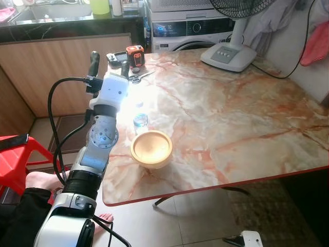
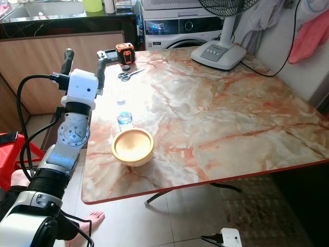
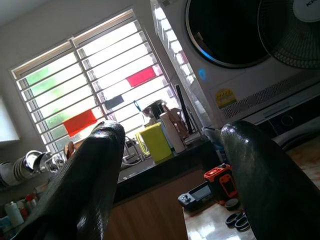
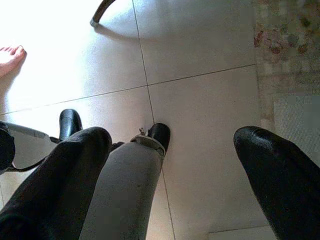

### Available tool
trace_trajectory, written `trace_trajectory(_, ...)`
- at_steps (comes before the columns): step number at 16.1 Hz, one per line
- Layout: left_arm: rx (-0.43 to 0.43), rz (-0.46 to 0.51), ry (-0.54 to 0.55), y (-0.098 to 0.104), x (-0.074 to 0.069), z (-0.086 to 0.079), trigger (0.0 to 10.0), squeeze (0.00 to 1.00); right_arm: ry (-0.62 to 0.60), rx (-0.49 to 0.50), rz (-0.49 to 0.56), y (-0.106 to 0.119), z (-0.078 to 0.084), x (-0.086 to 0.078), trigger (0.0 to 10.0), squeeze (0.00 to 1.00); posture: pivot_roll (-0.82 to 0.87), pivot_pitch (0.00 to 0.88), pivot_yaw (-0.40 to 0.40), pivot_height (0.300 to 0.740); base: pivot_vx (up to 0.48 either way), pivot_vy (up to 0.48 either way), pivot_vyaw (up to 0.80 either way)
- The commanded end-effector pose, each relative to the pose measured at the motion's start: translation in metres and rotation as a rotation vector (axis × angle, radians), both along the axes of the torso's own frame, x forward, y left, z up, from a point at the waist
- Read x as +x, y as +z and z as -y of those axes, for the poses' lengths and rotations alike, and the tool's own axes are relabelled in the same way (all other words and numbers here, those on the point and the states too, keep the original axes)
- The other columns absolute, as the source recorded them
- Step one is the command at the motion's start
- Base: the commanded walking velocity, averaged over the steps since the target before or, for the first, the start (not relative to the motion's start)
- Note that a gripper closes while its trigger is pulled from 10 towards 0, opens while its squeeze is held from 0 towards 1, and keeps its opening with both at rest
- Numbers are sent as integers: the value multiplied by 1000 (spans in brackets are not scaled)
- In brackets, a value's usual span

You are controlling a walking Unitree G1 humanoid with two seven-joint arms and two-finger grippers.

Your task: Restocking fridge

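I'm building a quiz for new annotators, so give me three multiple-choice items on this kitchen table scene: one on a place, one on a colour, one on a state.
1. Where does the small water bottle stand?
A. Just behind the wooden bowl, near the table's left edge
B. Inside the bowl
C. Beside the fan base

2. What colour is the table's rim?
A. Black
B. Red
C. White

3. How is the left gripper?
A. Shut on the scissors
B. Shut on the bottle
C. Open, raised above the table's left edge, holding nothing

Answers:
1. A, the bottle stands on the marble just past the bowl, far from the fan base.
2. B, a red band runs along the table's near edge.
3. C, its two fingers stand apart with nothing between them; the scissors lie on the table.
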State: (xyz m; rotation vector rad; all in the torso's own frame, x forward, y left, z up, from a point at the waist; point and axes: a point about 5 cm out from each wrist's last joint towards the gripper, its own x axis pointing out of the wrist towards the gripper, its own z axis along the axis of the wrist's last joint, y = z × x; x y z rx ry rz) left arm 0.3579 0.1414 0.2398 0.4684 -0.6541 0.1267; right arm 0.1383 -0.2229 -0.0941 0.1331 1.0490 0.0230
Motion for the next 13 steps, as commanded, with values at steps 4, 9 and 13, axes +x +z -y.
trace_trajectory(4,-3,28,29,10,0,-5,10000,0,-5,3,-1,0,1,0,10000,0,89,12,-32,740,262,0,200)
trace_trajectory(9,-6,28,25,11,0,-3,10000,0,-5,5,-3,0,1,0,10000,0,90,17,-33,740,270,0,0)
trace_trajectory(13,-6,36,0,12,-2,-1,10000,0,-3,9,-3,0,0,0,10000,0,93,20,-32,740,135,0,0)
